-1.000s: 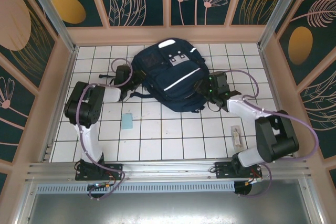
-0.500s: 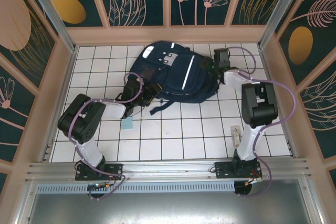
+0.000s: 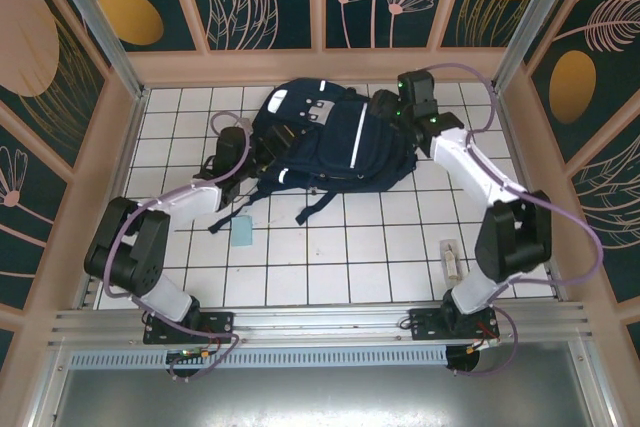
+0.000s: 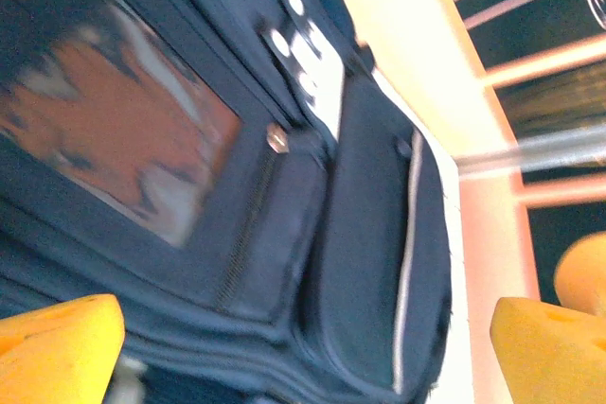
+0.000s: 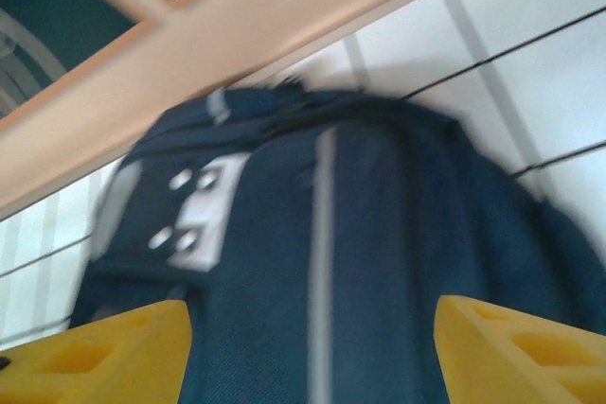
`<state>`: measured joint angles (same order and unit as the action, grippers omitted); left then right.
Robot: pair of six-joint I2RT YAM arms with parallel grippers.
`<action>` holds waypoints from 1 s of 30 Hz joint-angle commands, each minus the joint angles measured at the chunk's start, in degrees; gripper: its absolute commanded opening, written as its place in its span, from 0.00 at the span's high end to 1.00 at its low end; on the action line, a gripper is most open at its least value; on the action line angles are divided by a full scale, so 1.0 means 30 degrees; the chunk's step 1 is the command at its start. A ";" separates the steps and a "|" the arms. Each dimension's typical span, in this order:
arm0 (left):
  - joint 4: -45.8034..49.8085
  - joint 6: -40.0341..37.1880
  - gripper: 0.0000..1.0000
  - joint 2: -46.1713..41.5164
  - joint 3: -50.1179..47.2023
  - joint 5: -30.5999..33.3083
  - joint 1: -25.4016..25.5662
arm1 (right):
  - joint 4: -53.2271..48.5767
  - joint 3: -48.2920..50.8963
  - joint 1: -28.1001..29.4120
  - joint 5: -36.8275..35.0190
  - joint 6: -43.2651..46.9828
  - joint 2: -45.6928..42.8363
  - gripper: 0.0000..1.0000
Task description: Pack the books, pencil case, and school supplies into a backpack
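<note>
Jaws wide and empty on the left tool [image 4: 303, 352] beside the backpack [image 3: 340, 147], likewise the right tool [image 5: 312, 352] at its far corner; lying flat on the surface [image 3: 330, 257], it likely needs its zipper pull [image 4: 276, 137] pinched squarely

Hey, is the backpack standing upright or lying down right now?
Lying down. From above, the backpack rests flat on the tiled table, its grey patch and white stripe facing up.
</note>
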<state>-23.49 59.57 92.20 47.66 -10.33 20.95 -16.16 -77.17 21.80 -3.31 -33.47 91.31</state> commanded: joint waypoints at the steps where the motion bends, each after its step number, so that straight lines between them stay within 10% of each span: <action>1: -0.0771 -0.0367 0.02 0.1340 0.0405 0.0978 -0.0638 | -0.0186 0.1789 0.1462 0.1789 -0.2907 -0.0777 0.36; 14: -0.7203 0.2347 0.09 0.5978 -0.1223 -0.1722 -0.1240 | 0.6777 0.4432 0.5386 0.4161 -1.3617 0.1566 0.59; 30: -1.0686 0.4316 0.11 0.5409 -0.3785 -0.3414 -0.1220 | 0.6045 0.4214 0.5590 0.0551 -1.7142 0.4289 0.63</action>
<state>-60.84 71.70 108.84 38.33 -18.09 16.73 2.59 -63.79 39.88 2.90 -84.20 102.94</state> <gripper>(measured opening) 0.888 0.369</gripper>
